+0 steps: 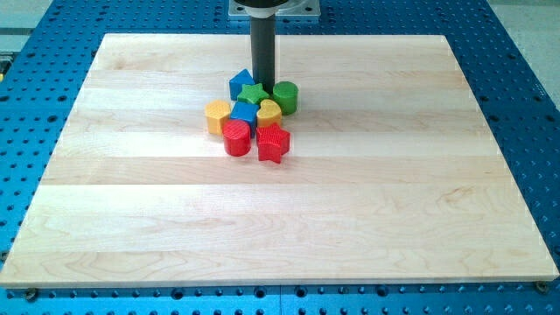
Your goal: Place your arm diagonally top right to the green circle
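At the board's top centre, my tip point(263, 85) has no pincer, touches green star point(254, 93), just left of green circle point(285, 96). Cluster: two blue, two yellow, two red, two green.

Wooden board point(367, 219) under clustered blocks point(252, 117)

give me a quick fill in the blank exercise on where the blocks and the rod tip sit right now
1. My tip stands just to the view's ____ of the green cylinder block.
2. The green star block lies between the green cylinder block and a ____ block at the view's left.
3. The two blocks nearest the view's bottom are both ____.
4. All blocks rest on a ____ board.

Missing words: left; blue; red; wooden
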`<move>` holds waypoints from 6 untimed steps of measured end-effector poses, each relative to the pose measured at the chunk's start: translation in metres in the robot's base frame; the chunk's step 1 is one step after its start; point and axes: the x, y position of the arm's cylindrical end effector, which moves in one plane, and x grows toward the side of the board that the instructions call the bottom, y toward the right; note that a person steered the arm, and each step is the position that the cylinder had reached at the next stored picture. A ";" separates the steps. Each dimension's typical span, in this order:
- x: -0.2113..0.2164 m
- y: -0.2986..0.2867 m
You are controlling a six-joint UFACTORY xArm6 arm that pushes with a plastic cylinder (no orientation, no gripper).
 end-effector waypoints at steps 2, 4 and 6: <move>-0.007 0.043; 0.029 0.119; 0.089 0.118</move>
